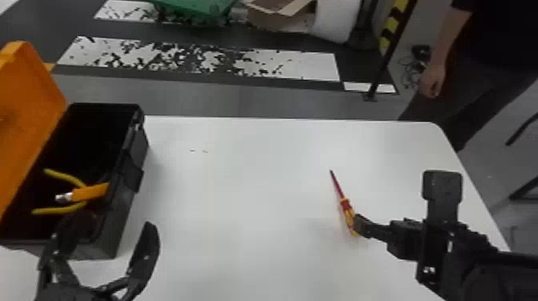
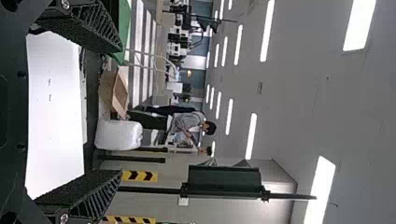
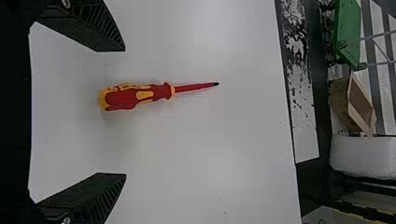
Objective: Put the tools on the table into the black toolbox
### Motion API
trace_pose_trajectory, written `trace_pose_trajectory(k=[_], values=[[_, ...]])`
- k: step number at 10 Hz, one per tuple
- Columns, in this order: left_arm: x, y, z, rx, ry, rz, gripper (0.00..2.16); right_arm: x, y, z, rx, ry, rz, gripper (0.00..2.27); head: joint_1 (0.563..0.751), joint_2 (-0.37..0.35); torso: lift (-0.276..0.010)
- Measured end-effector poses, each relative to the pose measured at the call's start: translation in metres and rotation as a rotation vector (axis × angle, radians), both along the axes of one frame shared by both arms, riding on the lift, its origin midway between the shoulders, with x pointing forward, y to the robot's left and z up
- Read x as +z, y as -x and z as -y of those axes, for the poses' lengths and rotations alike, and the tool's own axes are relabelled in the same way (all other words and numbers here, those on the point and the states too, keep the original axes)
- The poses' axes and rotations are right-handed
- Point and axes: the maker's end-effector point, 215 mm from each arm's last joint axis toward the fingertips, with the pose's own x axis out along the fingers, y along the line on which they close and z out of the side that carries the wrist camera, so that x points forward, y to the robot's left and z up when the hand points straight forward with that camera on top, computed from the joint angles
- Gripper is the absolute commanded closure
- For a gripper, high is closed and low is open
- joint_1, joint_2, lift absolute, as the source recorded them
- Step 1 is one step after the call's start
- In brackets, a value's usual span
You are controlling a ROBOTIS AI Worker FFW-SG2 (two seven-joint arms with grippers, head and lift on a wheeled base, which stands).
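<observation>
A red and yellow screwdriver (image 1: 345, 205) lies on the right half of the white table, its tip toward the far edge. My right gripper (image 1: 402, 205) is over its handle end, one finger overlapping the handle in this view. In the right wrist view the screwdriver (image 3: 140, 95) appears between the spread fingers of my right gripper (image 3: 124, 112), touching neither. At the lower left, my left gripper (image 1: 107, 242) is open and empty by the near end of the black toolbox (image 1: 132, 168); the left wrist view also shows the left gripper (image 2: 120, 111) open. Yellow handles (image 1: 64, 176) and an orange-handled tool (image 1: 90, 192) are inside the toolbox.
The toolbox's orange lid (image 1: 28, 108) stands raised on its left side. The white table (image 1: 240, 180) ends at a straight far edge and a rounded far right corner. On the floor beyond are a green object (image 1: 196, 8) and a cardboard box (image 1: 276, 14).
</observation>
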Motion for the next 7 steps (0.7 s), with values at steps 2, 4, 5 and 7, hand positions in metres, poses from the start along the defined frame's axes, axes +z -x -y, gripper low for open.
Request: trace_pose_trajectory(k=[2,4,5,7], values=[[-0.003,0.001,0.004,-0.008,0.002,-0.005,0.07,-0.010,-0.009,0.000,-0.007,0.005,-0.028,0.05,0.695,-0.082,-0.075],[-0.003,0.001,0.005,-0.010,0.003,-0.005,0.07,-0.020,-0.019,-0.008,0.002,0.006,-0.060,0.05,0.695,-0.074,-0.075],[-0.003,0.001,0.005,-0.011,0.003,-0.003,0.07,-0.024,-0.023,-0.011,0.009,0.016,-0.079,0.05,0.695,-0.067,-0.075],[-0.003,0.001,0.006,-0.012,0.002,-0.003,0.07,-0.031,-0.031,-0.017,0.019,0.031,-0.112,0.05,0.695,-0.056,-0.075]])
